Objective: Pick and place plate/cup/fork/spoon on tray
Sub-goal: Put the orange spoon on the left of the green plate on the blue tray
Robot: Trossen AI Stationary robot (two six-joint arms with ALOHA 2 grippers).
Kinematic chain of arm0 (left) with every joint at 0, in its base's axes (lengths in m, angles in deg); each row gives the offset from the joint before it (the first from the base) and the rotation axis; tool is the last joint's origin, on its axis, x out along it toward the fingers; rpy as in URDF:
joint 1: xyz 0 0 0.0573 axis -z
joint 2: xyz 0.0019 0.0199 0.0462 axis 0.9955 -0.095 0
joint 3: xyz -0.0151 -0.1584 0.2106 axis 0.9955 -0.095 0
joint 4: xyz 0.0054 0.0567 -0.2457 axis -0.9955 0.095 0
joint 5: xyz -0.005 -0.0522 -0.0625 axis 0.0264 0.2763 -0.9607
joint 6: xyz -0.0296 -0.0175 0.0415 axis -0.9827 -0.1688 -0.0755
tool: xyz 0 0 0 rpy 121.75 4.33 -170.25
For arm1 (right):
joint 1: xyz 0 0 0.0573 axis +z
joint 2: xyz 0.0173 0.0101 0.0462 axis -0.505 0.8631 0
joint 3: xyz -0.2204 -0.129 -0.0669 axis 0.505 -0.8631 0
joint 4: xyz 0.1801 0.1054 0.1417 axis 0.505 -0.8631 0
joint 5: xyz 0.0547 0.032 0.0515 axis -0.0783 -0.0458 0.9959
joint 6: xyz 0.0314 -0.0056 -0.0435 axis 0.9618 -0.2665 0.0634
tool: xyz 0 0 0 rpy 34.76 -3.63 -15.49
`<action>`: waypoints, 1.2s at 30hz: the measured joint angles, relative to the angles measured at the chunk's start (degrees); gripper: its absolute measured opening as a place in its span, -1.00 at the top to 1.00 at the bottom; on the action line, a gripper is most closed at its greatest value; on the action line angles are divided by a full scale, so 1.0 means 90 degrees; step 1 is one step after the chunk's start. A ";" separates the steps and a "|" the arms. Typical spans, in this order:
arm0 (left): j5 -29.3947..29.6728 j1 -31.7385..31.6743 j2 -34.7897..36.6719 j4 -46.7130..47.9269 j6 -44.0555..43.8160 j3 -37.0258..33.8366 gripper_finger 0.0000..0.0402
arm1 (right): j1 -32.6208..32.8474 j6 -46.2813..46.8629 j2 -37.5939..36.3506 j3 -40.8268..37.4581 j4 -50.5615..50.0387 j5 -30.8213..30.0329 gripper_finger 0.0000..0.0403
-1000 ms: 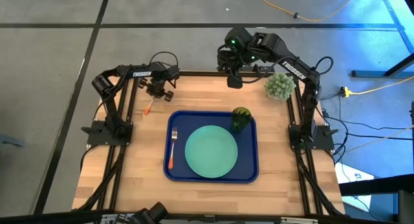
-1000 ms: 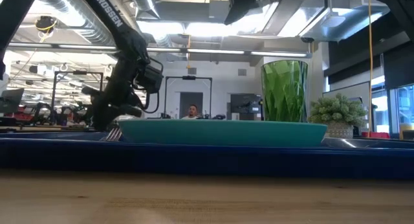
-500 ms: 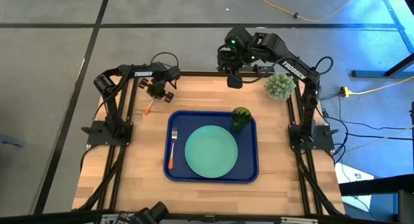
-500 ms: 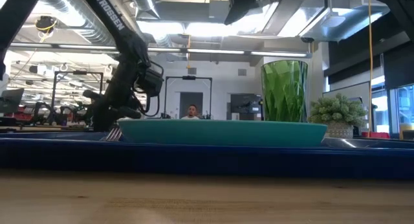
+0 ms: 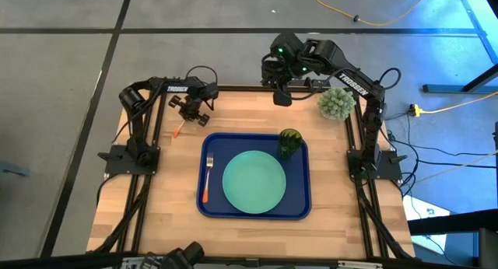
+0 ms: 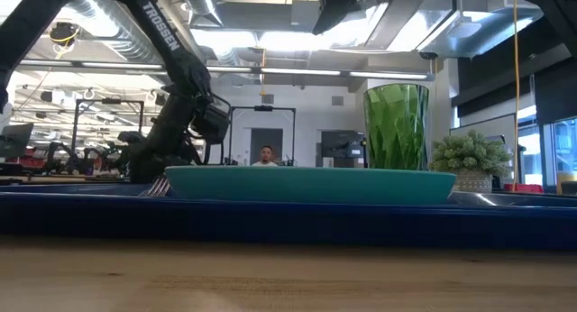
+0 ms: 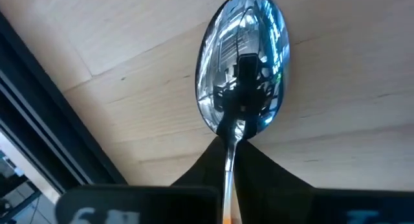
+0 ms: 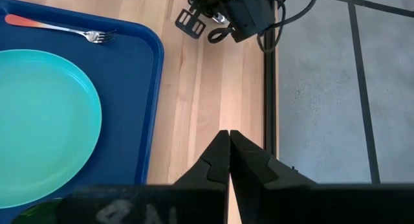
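The left gripper [image 5: 189, 113] was clenched on the slim silver orange-handled spoon [image 7: 240, 107], its rounded bowl jutting beyond the fingertips above the wooden table [image 5: 249, 113].

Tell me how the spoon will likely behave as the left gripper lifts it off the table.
The spoon looks like polished metal, so it is probably stiff and will not droop. The left gripper is shut on the thin neck, so the spoon may pivot or slip between the fingers. Its slim build suggests it is light, with the rounded bowl ahead of the grip likely tipping it slightly forward.
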 joint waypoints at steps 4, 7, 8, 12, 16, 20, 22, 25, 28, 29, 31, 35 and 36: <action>-0.0069 -0.0013 0.0218 -0.0039 0.0145 -0.0044 0.97 | 0.0000 -0.0001 0.0000 0.0000 0.0000 0.0000 0.94; -0.0497 -0.0065 0.0588 0.0015 0.0240 -0.0044 0.97 | -0.0001 -0.0001 0.0000 0.0000 0.0000 0.0000 0.94; -0.0748 -0.0102 0.0693 0.0020 0.0360 -0.0041 0.97 | -0.0002 -0.0001 0.0000 0.0000 0.0000 0.0000 0.94; -0.1730 -0.0200 0.1102 0.0021 0.0631 -0.0041 0.97 | 0.0000 -0.0001 0.0000 0.0000 0.0000 0.0000 0.94; -0.2870 -0.0240 0.1494 0.0025 0.0837 -0.0041 0.98 | 0.0000 -0.0003 0.0000 0.0000 0.0000 -0.0002 0.94; -0.4163 -0.0195 0.1791 0.0037 0.1016 -0.0033 0.98 | 0.0000 -0.0170 0.0000 0.0000 0.0000 -0.0002 0.94; -0.4755 -0.0107 0.1898 0.0035 0.1110 -0.0033 0.98 | 0.0000 -0.0194 0.0000 0.0000 0.0000 -0.0002 0.94; -0.5559 0.0093 0.2030 -0.0008 0.1127 -0.0032 0.98 | 0.0000 -0.0207 0.0000 0.0000 0.0000 -0.0002 0.94; -0.6233 0.0267 0.2026 -0.0055 0.1128 -0.0026 0.98 | 0.0000 -0.0207 0.0000 0.0000 0.0000 -0.0002 0.94; -0.6466 0.0327 0.2026 -0.0055 0.1128 -0.0026 0.98 | 0.0000 -0.0207 0.0000 0.0000 0.0000 -0.0002 0.94; -0.7023 0.0486 0.2026 -0.0144 0.1190 -0.0084 0.98 | 0.0000 -0.0205 0.0000 0.0000 0.0000 -0.0002 0.94; -0.8040 0.0770 0.2026 -0.0360 0.1250 -0.0355 0.98 | -0.0001 -0.0284 0.0000 0.0000 -0.0030 0.0004 0.94; -0.8187 0.0813 0.2026 -0.0457 0.1252 -0.0406 0.98 | -0.0002 -0.0314 0.0000 0.0000 -0.0073 0.0026 0.94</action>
